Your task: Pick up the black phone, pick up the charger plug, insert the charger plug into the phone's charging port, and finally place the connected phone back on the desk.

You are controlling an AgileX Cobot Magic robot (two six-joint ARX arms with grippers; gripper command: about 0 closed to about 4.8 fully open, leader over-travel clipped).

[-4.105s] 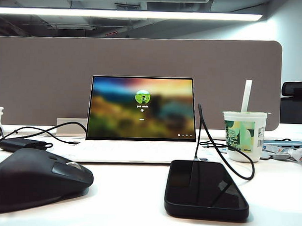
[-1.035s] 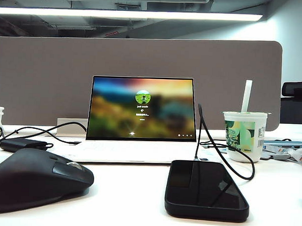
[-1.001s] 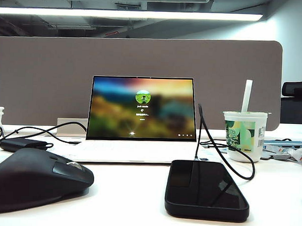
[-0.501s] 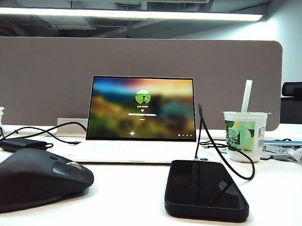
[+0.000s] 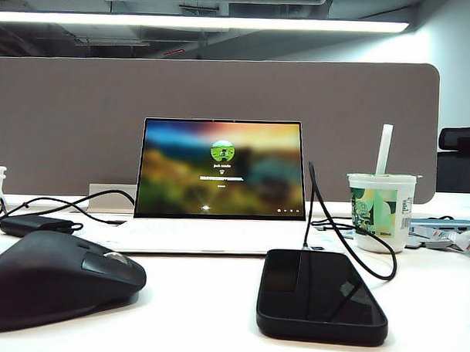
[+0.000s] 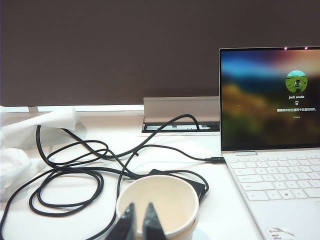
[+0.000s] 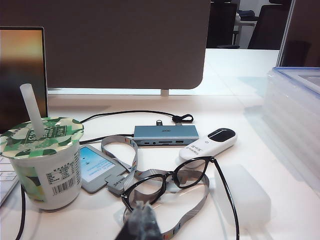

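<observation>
The black phone [image 5: 322, 295] lies flat, screen up, on the white desk [image 5: 199, 306] in front of the laptop in the exterior view. A thin black cable [image 5: 348, 246] rises and loops just behind the phone's far edge. The charger plug at its end and the charging port cannot be made out. Neither gripper shows in the exterior view. My left gripper [image 6: 139, 220] is shut but for a slim gap, empty, just above a paper cup [image 6: 160, 200]. The right gripper [image 7: 143, 216] is shut and empty, over black glasses [image 7: 172, 180].
A black mouse [image 5: 58, 276] lies front left, a power brick [image 5: 32, 224] with thick cables [image 6: 75, 170] behind it. The open laptop [image 5: 220, 172] stands mid-desk. A drink cup with straw [image 5: 380, 208], lanyard badge [image 7: 97, 167], USB hub [image 7: 165, 135], white device [image 7: 207, 143] and plastic box [image 7: 295, 125] crowd the right.
Nothing on the desk has moved. Only the small text on the laptop's login screen differs.
</observation>
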